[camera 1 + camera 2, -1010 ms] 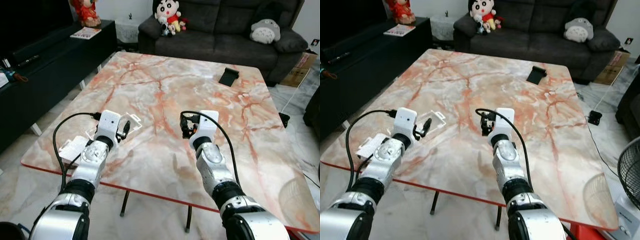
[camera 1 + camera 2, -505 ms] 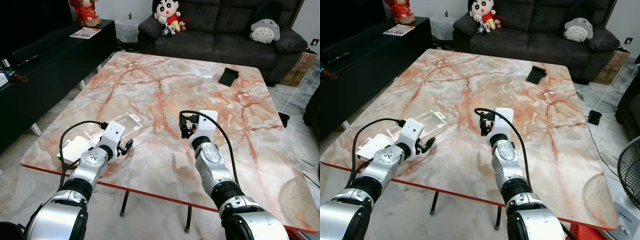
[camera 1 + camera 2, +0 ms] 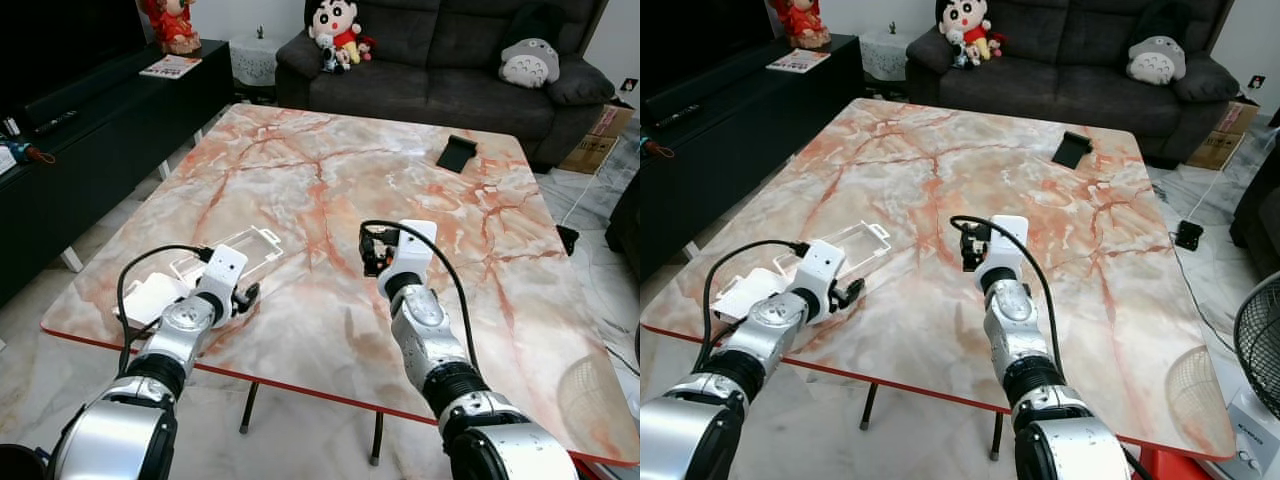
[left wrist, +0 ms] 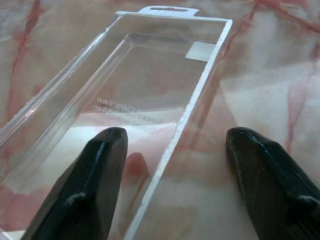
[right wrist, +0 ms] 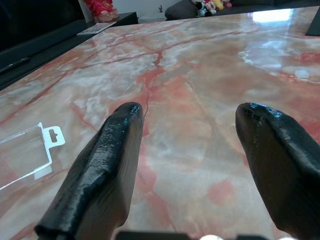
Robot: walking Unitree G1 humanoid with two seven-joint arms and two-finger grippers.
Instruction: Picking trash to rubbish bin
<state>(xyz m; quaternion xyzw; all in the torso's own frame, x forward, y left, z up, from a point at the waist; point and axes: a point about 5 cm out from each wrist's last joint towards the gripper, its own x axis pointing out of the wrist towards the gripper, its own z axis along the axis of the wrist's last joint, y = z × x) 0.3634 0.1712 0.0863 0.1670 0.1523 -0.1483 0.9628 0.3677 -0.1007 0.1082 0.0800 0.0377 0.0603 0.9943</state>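
A clear plastic blister pack (image 3: 230,254) lies flat on the marble table (image 3: 330,170) near its front left corner, with a white card (image 3: 148,297) just beside it at the edge. My left gripper (image 3: 246,293) hovers low at the pack's near end. In the left wrist view its fingers (image 4: 87,180) stand open, one over the clear pack (image 4: 150,85) and the other over bare marble, holding nothing. My right gripper (image 3: 368,256) is open above the middle of the table, and the pack's hang tab (image 5: 30,147) lies off to its side.
A black flat object (image 3: 457,153) lies at the table's far right. A dark sofa (image 3: 450,80) with plush toys stands behind the table and a black TV cabinet (image 3: 90,120) runs along the left. A fan (image 3: 1255,350) stands on the floor at right.
My left gripper has dropped lower. The right arm has barely moved.
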